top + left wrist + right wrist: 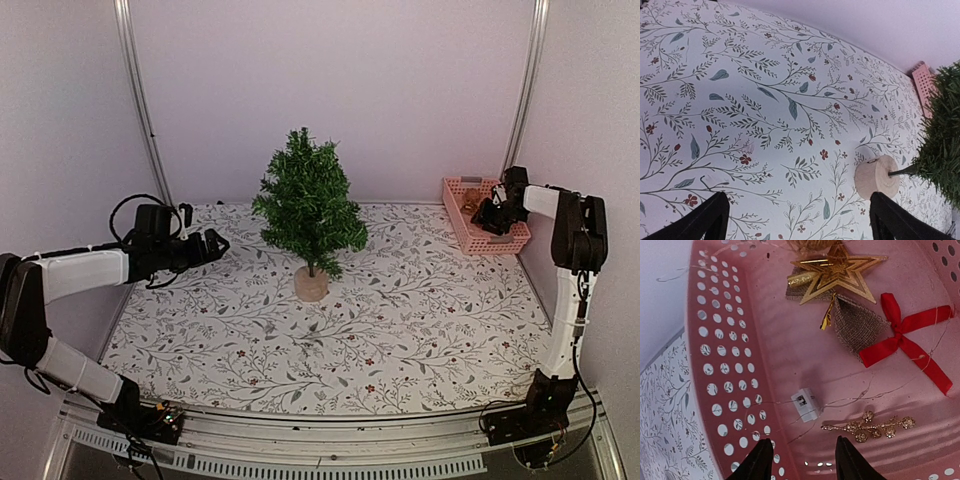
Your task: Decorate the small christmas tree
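The small christmas tree [308, 205] is bare; ornaments [837, 270] lie in the basket [785, 350]. Left hand [797, 205] wide, empty. Right hand [804, 445] half-open above them, empty.

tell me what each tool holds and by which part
Nothing is held. The left tool is open above the table; the right tool is open and empty inside the pink basket.

The small christmas tree [308, 205] is standing upright toward the middle of the table [430, 330], its bushy dark-green needle branches spreading wide above a thin trunk that is rising from a round light-wood base [311, 284]
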Tool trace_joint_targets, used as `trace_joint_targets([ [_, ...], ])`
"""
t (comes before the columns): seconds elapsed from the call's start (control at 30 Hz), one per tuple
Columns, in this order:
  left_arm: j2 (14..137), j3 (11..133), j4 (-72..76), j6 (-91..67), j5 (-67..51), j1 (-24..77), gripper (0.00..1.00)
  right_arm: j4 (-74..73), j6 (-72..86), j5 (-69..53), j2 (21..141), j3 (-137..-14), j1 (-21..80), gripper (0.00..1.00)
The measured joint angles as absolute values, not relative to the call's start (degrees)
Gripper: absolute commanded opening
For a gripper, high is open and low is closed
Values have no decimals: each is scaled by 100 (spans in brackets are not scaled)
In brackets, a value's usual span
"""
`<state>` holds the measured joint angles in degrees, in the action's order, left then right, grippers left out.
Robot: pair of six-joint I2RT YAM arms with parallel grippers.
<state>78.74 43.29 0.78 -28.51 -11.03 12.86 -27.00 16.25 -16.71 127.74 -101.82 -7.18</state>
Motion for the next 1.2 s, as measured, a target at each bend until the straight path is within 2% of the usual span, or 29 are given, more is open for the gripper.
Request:
trace_joint_targets([
  [0.17,7870,4346,-119,-2799,-1061,1286,99,-3002,1369,-1525,12768,-10088,-720,46],
  [0.33,7800,4338,-163,-2788,-993,1286,100,-3151,1151,-1549,12381,-9341,-720,46],
  [0.7,7555,3994,1,-2862,-1074,1286,99,-3201,1166,-2224,10608,-6394,-701,46],
  [0.9,7555,3977,23,-2862,-1155,1286,99,-3232,1341,-2484,9633,-5378,-456,46],
  [1.03,7555,3977,45,-2862,-1229,1286,99,-3454,1428,-2521,9144,-5299,-303,47],
  [1.2,7555,3977,60,-2858,-1343,1286,99,-3752,1382,-2235,8676,-6060,-307,47],
])
